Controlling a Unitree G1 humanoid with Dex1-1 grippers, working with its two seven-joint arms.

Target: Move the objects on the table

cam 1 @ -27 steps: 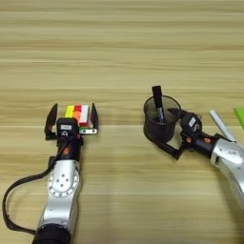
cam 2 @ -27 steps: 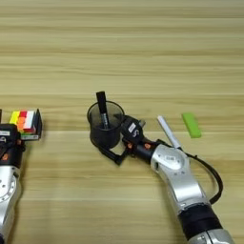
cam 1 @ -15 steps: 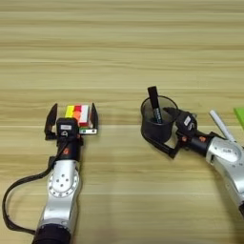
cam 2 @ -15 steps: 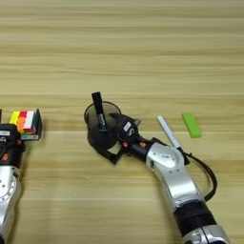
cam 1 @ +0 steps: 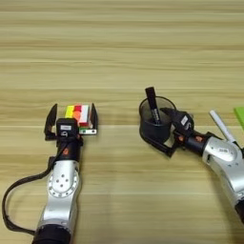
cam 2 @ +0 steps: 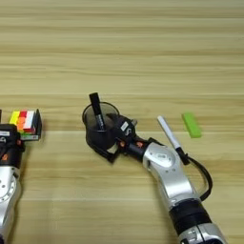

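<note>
My right gripper (cam 1: 159,131) is clamped on the pen cup (cam 1: 156,117), centre-right of the frame in the left eye view. One black finger runs along the cup's lower front side, low near the table (cam 1: 119,57); the other reaches round the outside of the cup on the far right side. So the cup sits between the fingers, which are open nearly all the way. The right forearm comes in from the lower right corner, angled up and left toward the cup, wrist bent so the fingers point left.

The cup stands upright, just right of frame centre. The black marker (cam 1: 153,103) stands inside it, leaning up and left, top end sticking out above the rim.

My left gripper (cam 1: 71,120) is at middle left, forearm rising nearly straight up from the bottom edge, slight lean right. Fingers are spread wide, one either side of the puzzle cube (cam 1: 79,115). The right finger looks to be against the cube's right face; the left finger stands clear of the cube with a gap. Not gripping it.

A white pen (cam 2: 169,134) lies on the table at right, slanted, its lower end just beside my right forearm. A green block (cam 2: 191,125) lies further right of it, well apart from the cup.
</note>
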